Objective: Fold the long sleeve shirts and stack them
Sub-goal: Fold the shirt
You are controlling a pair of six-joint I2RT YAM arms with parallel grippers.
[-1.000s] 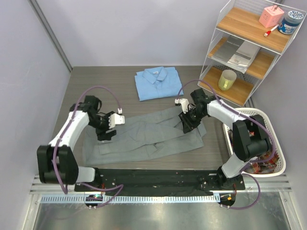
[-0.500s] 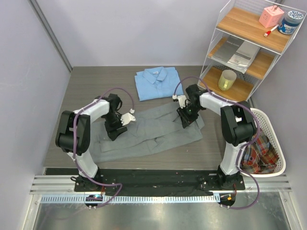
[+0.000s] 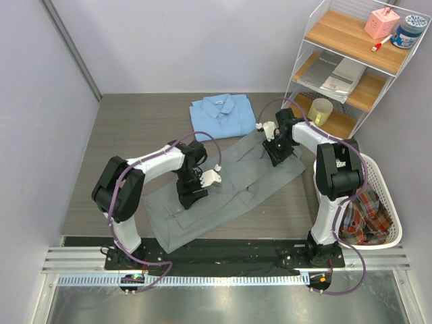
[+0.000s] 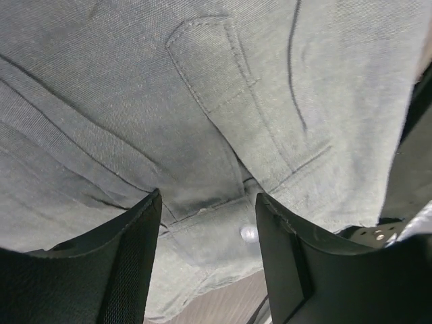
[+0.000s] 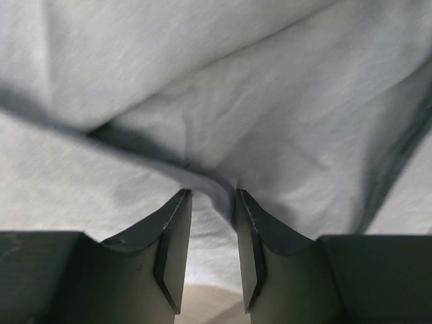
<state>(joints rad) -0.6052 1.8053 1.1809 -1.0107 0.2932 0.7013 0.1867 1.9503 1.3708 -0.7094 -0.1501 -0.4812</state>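
Observation:
The grey shirt lies spread slantwise across the table, from near left to far right. The light blue shirt lies folded behind it, collar up. My left gripper is down on the grey shirt's near-left part. In the left wrist view its jaws stand apart over flat grey cloth with a button and a pocket. My right gripper is at the shirt's far right end. In the right wrist view its jaws are part open, with a fold of the grey cloth between them.
A wire shelf unit with a yellow cup stands at the back right. A white basket holding plaid cloth stands at the right edge. Walls close the left and back.
Both grippers have moved right. The right one has gone farther back with the shirt's end; the grey shirt has swung and shifted, its near-left end now closer to the arm bases.

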